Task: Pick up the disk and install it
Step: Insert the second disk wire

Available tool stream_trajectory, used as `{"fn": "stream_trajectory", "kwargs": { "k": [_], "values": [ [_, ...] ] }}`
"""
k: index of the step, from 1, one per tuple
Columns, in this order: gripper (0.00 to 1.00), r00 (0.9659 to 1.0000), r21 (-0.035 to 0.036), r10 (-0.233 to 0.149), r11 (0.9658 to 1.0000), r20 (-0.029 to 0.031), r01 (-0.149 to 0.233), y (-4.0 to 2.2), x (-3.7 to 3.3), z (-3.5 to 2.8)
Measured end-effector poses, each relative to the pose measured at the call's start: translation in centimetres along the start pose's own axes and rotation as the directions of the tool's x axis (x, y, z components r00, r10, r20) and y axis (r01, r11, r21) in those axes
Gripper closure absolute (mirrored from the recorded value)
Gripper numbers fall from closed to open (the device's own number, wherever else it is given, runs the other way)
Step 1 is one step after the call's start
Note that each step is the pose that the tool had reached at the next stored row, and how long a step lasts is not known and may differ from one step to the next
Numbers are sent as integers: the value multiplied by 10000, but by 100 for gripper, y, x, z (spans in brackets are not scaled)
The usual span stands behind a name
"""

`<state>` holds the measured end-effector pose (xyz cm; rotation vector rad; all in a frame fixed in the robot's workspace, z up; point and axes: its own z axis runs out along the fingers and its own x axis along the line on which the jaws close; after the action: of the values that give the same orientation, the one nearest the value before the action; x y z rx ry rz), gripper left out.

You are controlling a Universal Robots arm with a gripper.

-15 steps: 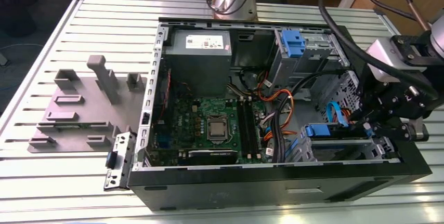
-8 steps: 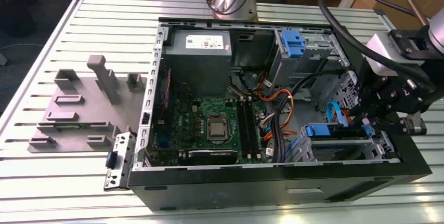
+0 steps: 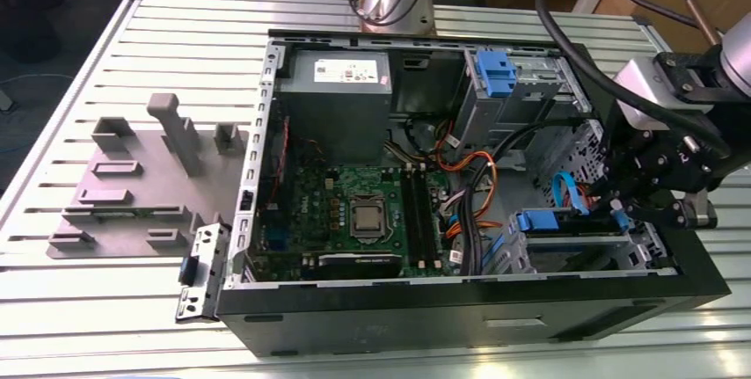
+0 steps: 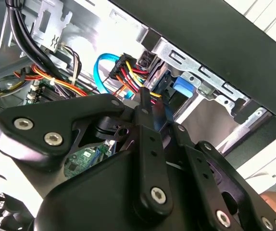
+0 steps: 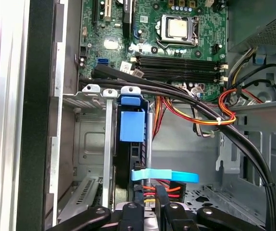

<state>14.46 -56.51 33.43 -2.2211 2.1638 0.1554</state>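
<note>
One gripper (image 5: 147, 211) is hovering at the disk (image 5: 131, 126), already seated in its bay; finger state is unclear, cabling apparently pending.

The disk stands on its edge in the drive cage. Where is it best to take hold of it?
Probably by its blue carrier tab, coming from the case's open side: the metal cage walls seem to cover both flat faces.
</note>
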Motion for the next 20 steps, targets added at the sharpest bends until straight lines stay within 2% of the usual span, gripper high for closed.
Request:
{"fn": "stream_trajectory", "kwargs": {
  "k": [2, 5, 8, 14, 20],
  "values": [
    [76, 10000, 0, 0, 10000, 22, 0, 0, 0, 2],
    [76, 10000, 2, -4, 10000, 90, 4, 0, 0, 4],
    [76, 10000, 2, -5, 10000, 96, 5, 0, 0, -2],
    [76, 10000, 2, -4, 10000, 94, 4, 7, -16, -161],
    [76, 10000, 2, -4, 10000, 94, 4, 8, -18, -183]
  ]
}}
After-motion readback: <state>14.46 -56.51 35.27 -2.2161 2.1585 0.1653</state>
